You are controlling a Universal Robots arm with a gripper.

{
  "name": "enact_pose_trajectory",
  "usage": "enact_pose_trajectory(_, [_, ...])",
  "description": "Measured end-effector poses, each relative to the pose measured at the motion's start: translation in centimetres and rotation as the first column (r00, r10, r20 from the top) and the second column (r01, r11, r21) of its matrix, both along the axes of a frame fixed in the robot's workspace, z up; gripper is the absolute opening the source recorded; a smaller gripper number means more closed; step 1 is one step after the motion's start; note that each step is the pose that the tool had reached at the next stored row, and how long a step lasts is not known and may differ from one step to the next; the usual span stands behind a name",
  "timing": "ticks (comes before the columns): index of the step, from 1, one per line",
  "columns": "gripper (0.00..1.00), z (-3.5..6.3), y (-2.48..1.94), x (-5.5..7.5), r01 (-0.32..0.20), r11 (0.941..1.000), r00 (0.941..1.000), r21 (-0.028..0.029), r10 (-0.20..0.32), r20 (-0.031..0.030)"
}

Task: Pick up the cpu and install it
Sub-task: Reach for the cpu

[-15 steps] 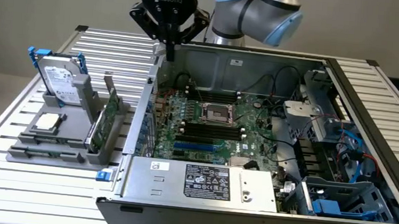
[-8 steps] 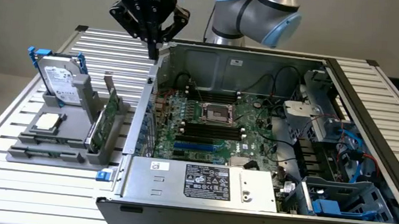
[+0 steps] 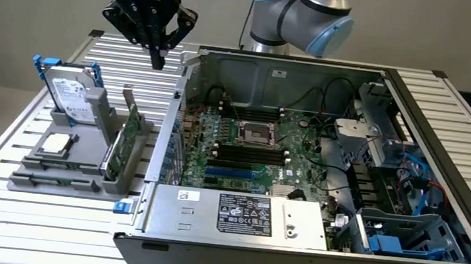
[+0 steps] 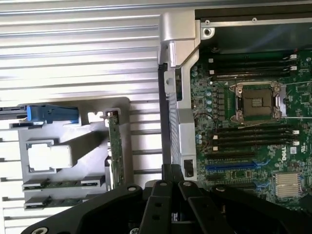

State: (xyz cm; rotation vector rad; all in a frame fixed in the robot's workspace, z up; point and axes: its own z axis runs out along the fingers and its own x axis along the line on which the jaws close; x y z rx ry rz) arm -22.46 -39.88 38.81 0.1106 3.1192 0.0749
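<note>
A ribbed silver table [image 3: 9, 228] of metal slats carries two things directly: an open computer case [image 3: 282, 79] across its middle and three o'clock side in the exterior view, and a grey plastic rack [image 3: 55, 182] just beside the case at nine o'clock

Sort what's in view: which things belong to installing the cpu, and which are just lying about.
Belongs to the job:
- cpu, lying in the grey holder
- empty socket on the motherboard
- hand, shut, holding nothing

Just lying about:
- hard drive with blue brackets
- green circuit card
- power supply in the case
</note>
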Motion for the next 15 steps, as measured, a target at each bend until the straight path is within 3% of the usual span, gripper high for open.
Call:
enact_pose_trajectory(6, [0.11, -0.3, 0.0, -2.7, 0.0, 1.0, 1.0, 0.0, 0.0, -0.003])
enact_pose_trajectory(15, [0.11, -0.89, 0.02, -6.8, 0.0, 1.0, 0.9999, 0.0, 0.0, -0.0134])
